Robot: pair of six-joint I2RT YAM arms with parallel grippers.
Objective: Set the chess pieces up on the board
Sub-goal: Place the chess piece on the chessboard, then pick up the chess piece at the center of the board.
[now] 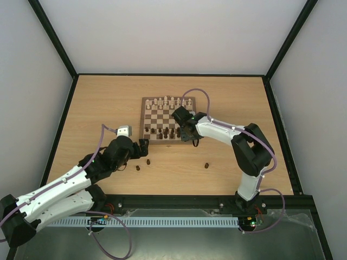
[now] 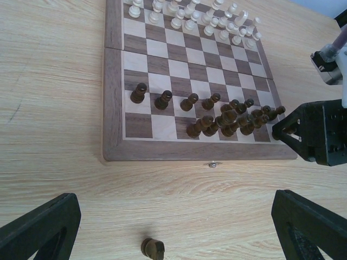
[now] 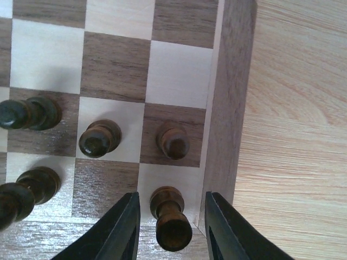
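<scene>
The right gripper has its jaws apart, straddling the corner piece. There is a thin gap on each side, so neither finger looks to be pressing it. That piece sits on the board's near right corner square, hard against the border. It seems to stand on end with its axis pointing up at the wrist, so I judge the way out is straight up rather than sideways. Its dark neighbours stand just beside it in the two near rows.

The left gripper hangs over the table just short of the board's near edge, jaws spread wide and holding nothing. One loose piece lies on the table between its fingers and slightly behind the tips. It may be on its side, but it is too small to tell.

From above, three dark pieces remain off the board. Two are near the left gripper, and one is nearer the right arm.
</scene>
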